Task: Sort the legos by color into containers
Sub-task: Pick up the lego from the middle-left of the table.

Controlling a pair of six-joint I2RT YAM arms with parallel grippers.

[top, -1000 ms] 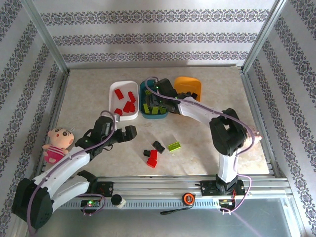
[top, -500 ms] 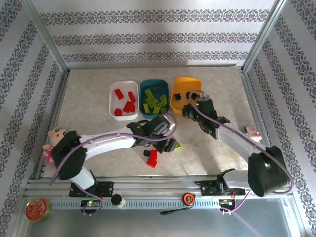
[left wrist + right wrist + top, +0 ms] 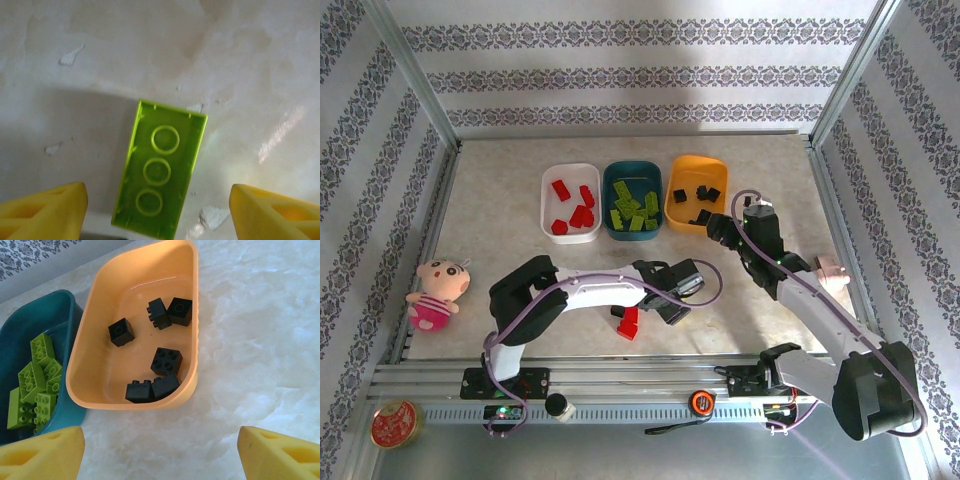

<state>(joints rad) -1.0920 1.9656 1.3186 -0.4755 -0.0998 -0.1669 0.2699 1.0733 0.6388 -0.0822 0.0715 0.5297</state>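
The top external camera sat high behind the arm bases [image 3: 505, 385], which lay along the bottom of its frame, and looked down and forward over the whole table [image 3: 500, 200] to the far wall [image 3: 640, 80]. The left wrist camera pointed almost straight down, very close to the tabletop, with a lime brick [image 3: 160, 172] at lower centre. The right wrist camera hung farther off, tilted forward; its orange tub [image 3: 135, 295] and teal tub [image 3: 45, 315] also showed at upper centre of the top view.

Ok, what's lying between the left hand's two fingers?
One lime green lego, hollow side up on the table, clear of both fingers of the left hand; the left wrist view shows it.
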